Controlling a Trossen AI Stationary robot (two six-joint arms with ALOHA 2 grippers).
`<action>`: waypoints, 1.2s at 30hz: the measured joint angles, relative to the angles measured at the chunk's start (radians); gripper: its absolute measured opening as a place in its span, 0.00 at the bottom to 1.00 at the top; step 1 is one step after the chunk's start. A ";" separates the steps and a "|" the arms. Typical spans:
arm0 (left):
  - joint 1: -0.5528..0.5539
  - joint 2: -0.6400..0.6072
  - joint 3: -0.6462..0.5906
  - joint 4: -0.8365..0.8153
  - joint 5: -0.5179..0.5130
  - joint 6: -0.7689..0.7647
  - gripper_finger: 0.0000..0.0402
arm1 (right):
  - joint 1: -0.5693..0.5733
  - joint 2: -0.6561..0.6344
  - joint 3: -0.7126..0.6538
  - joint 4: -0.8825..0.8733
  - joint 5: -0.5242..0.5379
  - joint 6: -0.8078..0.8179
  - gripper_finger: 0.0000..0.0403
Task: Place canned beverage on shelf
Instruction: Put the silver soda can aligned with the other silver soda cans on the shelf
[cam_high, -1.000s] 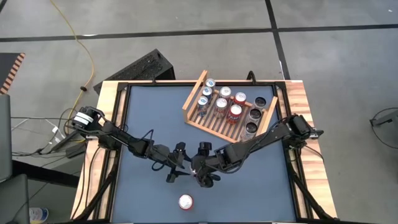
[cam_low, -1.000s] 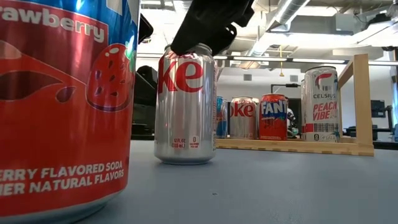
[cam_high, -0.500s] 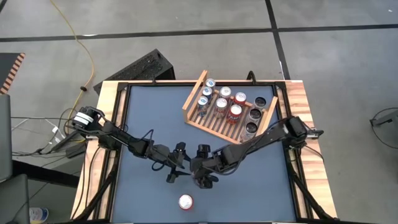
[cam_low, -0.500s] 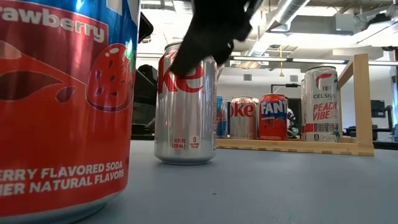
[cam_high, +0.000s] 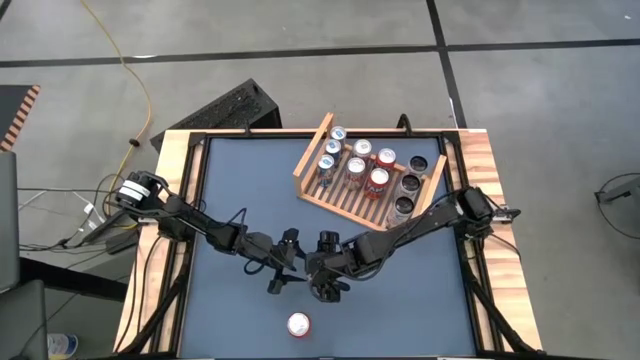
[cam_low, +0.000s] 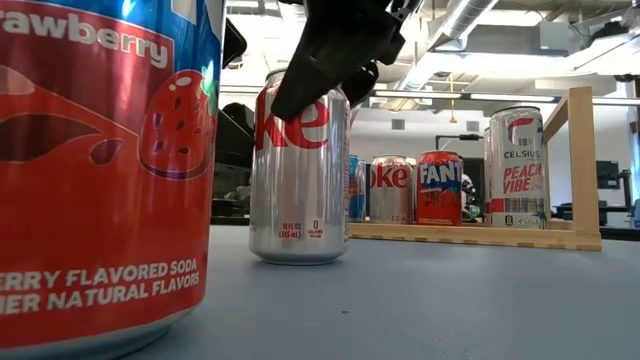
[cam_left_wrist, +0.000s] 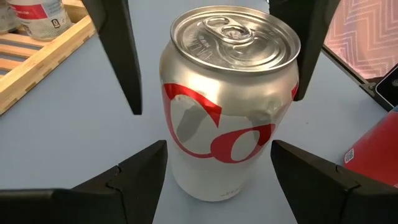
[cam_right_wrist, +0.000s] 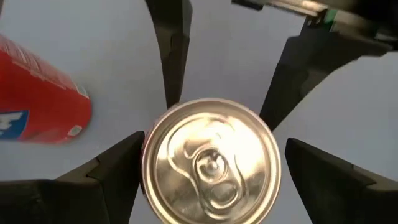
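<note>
The light wooden slatted shelf (cam_high: 368, 172) already carries about ten cans. The silver Diet Coke can (cam_low: 298, 168) stands on the blue table (cam_high: 430, 300), well apart from the shelf. The right gripper (cam_right_wrist: 211, 146) hangs over it with fingers spread, not yet gripping; the left gripper (cam_left_wrist: 214, 168) straddles it, also unclosed. The red strawberry soda can (cam_high: 298, 324) waits too.

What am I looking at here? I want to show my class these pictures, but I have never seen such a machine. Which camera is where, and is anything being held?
Two dark robot arms work at a blue table. One camera looks straight down, one sits at table height, and one rides on each wrist. A silver cola can stands upright between both grippers. The left gripper and the right gripper both have their fingers open around it; neither visibly grips it, so nothing is held. A red strawberry soda can stands apart, close to the low camera. At the far side sits a wooden shelf already holding several cans.
</note>
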 joint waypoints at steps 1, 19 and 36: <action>0.000 0.000 0.000 0.000 0.000 0.000 0.68 | 0.000 0.000 0.000 -0.002 0.000 0.000 0.89; 0.000 -0.001 0.000 -0.001 -0.016 0.003 0.68 | -0.004 -0.001 0.000 0.000 0.000 -0.023 0.58; 0.000 -0.283 -0.002 -0.253 0.026 0.034 0.68 | -0.142 -0.226 -0.090 -0.205 0.029 -0.102 0.59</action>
